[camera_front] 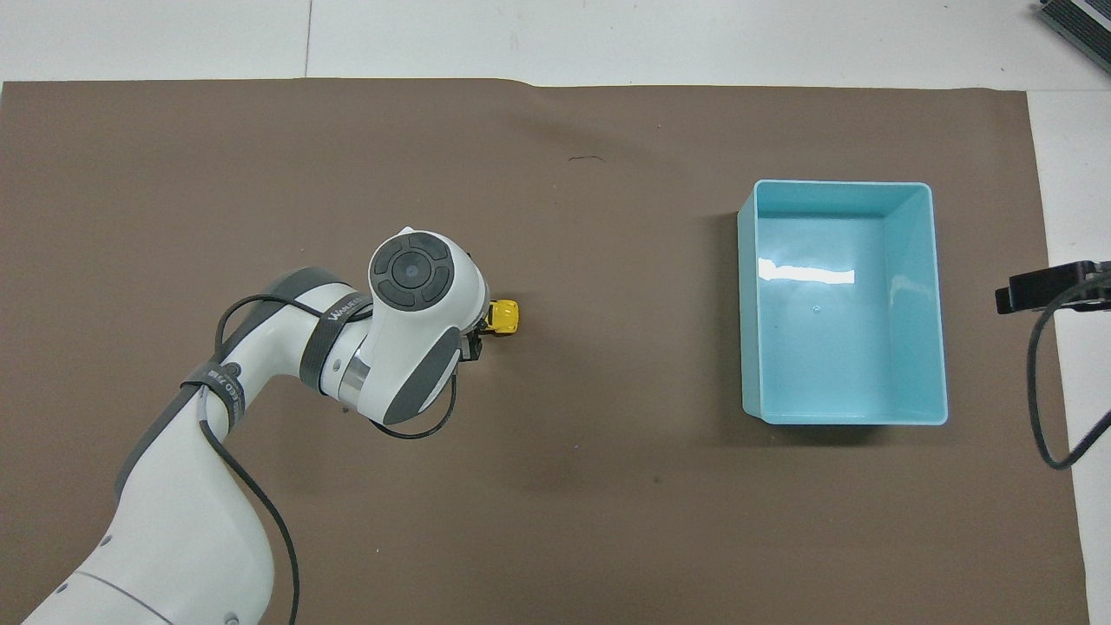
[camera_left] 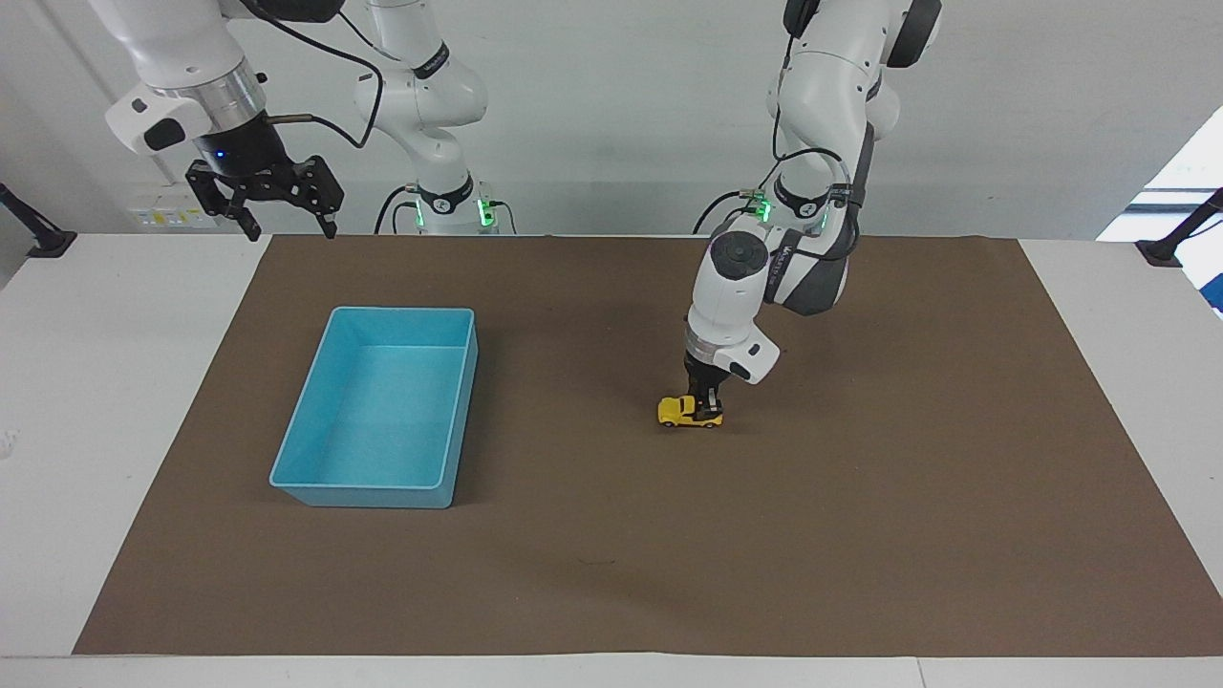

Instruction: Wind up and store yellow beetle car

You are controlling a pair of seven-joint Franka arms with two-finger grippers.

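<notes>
The yellow beetle car (camera_left: 682,411) sits on the brown mat (camera_left: 860,497) near the middle of the table, small and rounded with dark wheels. My left gripper (camera_left: 708,408) comes straight down onto the end of the car toward the left arm's end of the table and is shut on it. In the overhead view the left arm's wrist covers most of the gripper, and only the car's (camera_front: 504,316) other end shows. My right gripper (camera_left: 291,229) waits open and empty, raised over the table's edge by the right arm's base.
An empty blue bin (camera_left: 363,495) stands on the mat toward the right arm's end of the table, well apart from the car; its rim (camera_front: 748,304) shows in the overhead view. White tabletop borders the mat on three sides.
</notes>
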